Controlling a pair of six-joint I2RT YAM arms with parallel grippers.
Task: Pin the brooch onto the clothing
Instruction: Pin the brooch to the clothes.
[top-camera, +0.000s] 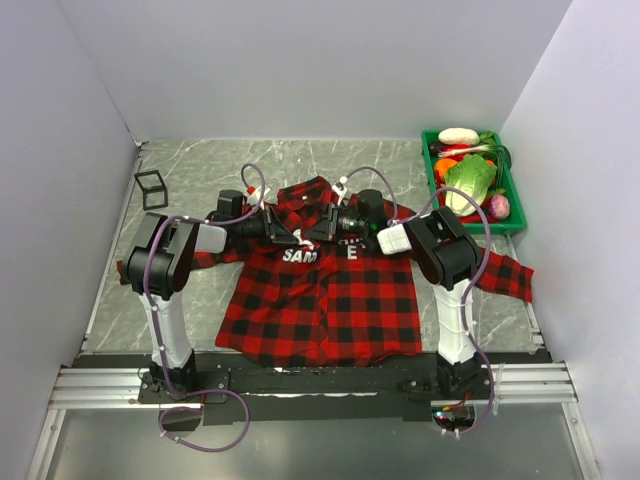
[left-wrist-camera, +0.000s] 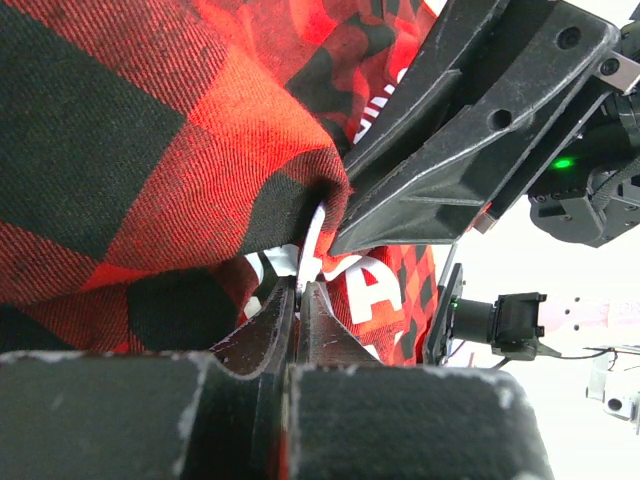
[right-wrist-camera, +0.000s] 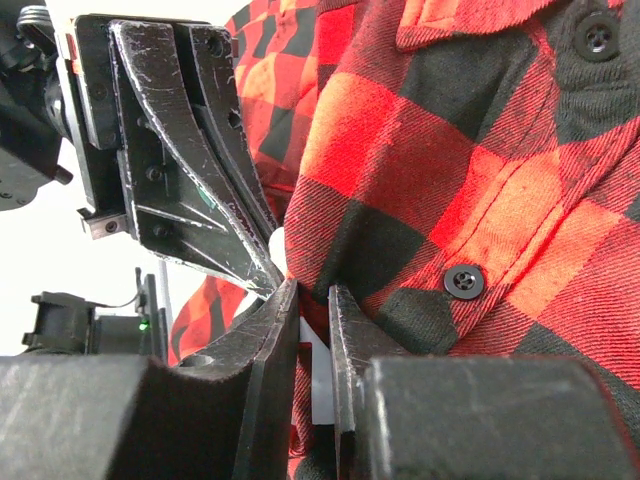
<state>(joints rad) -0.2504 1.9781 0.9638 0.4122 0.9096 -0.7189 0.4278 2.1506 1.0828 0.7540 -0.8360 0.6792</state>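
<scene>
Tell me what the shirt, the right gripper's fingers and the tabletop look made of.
Shirt: soft woven flannel-like cloth, matte, twill ribs visible. Right gripper's fingers: hard black plastic or coated metal, edges scuffed pale. Tabletop: grey marble-look surface, pale veining, possibly printed.

Soft matt woven cloth of the shirt (right-wrist-camera: 480, 200); scuffed matt black plastic of the right tool (right-wrist-camera: 315, 292).

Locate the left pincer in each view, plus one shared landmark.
Top external: left pincer at centre, on the plaid shirt.
Left wrist: left pincer bottom centre, shut on fabric.
Right wrist: left pincer upper left, tips pointing down.
Shared landmark: the plaid shirt's pinched fold.
</scene>
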